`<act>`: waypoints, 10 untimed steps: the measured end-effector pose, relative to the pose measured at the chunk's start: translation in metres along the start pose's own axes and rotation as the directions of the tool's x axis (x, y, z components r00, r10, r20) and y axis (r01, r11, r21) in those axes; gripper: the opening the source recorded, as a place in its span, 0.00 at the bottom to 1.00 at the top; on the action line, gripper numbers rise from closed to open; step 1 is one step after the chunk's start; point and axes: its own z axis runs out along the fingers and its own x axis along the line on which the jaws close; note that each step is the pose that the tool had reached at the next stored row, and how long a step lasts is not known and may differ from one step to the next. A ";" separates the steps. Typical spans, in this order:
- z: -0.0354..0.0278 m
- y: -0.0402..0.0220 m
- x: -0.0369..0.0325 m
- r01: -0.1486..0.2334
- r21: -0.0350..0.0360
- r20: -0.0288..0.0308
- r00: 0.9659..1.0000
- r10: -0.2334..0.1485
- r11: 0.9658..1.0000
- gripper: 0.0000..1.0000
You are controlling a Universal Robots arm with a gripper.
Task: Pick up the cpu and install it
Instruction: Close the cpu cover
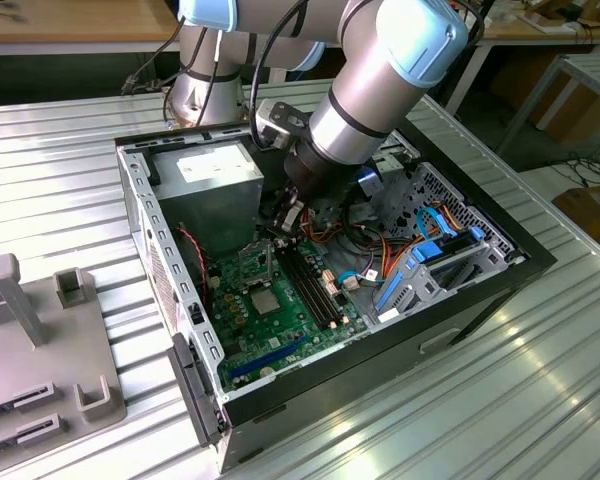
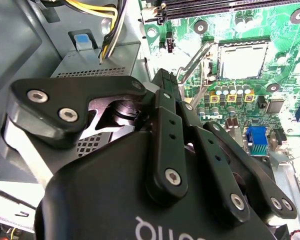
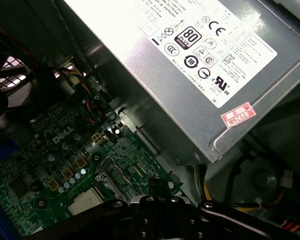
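Inside the case [image 1: 140,215], the pincer [image 1: 288,222] hovers near the seated cpu [image 2: 243,60], fingers together.

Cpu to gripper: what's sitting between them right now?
In the second wrist view, a raised metal socket bracket stands between the gripper and the cpu. The cpu lies flat in its black-framed socket.
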 end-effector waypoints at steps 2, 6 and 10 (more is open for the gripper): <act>0.0000 0.0000 0.0000 0.000 0.000 0.000 1.000 0.000 1.000 0.11; -0.0001 0.0001 0.0000 0.009 0.009 0.004 1.000 -0.009 1.000 0.11; 0.0003 0.0008 0.0006 0.023 0.034 0.021 0.999 -0.024 0.999 0.11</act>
